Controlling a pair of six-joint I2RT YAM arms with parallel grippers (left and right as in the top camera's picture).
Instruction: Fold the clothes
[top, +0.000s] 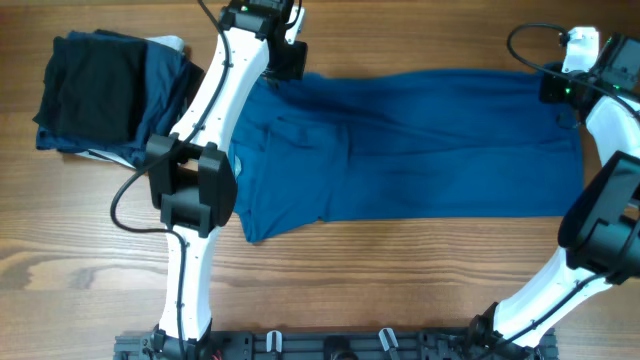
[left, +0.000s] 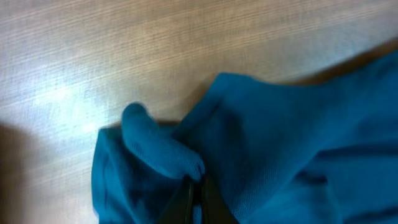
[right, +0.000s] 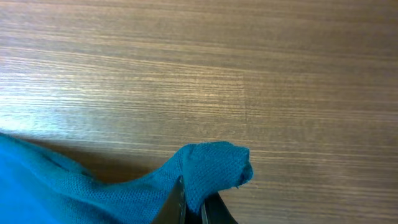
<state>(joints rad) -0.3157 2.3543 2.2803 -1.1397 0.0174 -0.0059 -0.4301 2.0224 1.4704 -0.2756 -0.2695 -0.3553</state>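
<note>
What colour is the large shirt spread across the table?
Plain, soft medium blue polo shirt, no pattern; clearest in the overhead view.

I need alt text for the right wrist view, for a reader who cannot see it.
The right gripper pinches a bunched corner of the blue shirt over the wooden table, which fills most of the picture.

Overhead: fixed high above, looking straight down on the whole table (top: 400, 260), far enough to take in both arms and the blue shirt (top: 430, 140). Left wrist: mounted just behind the left gripper (left: 196, 196), aimed down along it, close on the shirt's far left corner. Right wrist: likewise behind the right gripper (right: 193, 208), close on the far right corner. Shared with overhead: those two corners and the wood beside them
</note>
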